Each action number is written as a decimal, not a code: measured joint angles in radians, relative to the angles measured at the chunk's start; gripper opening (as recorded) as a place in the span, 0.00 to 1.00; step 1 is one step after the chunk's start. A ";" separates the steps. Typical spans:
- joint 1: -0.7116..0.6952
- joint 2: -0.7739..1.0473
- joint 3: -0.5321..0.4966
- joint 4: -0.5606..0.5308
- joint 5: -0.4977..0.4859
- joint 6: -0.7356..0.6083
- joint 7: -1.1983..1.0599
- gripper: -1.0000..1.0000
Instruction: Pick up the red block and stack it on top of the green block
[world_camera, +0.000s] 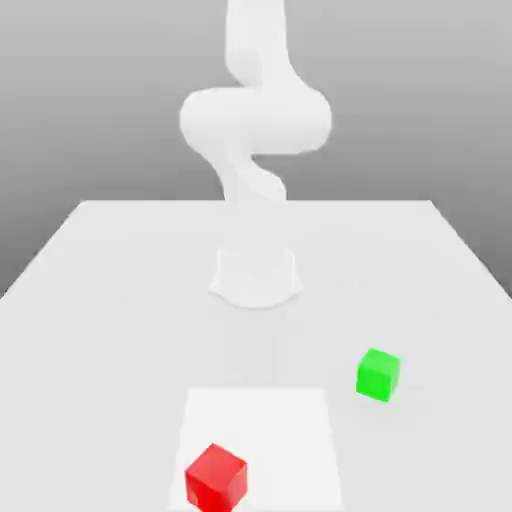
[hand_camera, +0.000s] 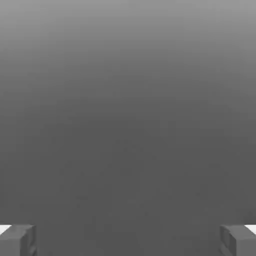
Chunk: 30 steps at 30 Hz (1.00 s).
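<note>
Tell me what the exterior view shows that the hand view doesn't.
The exterior view alone shows the red block near the front of the white table, sitting on a lighter square patch, and the green block apart from it, further back toward the exterior view's right. It also shows the white arm rising above its round base.

The hand view alone shows the gripper, its two grey fingertips standing wide apart with nothing between them, against a plain grey backdrop.

Shared: nothing I can match between the two views; both blocks lie untouched.
</note>
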 joint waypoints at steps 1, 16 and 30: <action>-0.011 0.039 0.007 -0.006 -0.002 0.014 0.021 0.50; -0.116 0.587 0.058 -0.086 -0.051 0.213 0.330 0.50; -0.117 1.090 0.027 -0.113 -0.044 0.474 0.499 0.00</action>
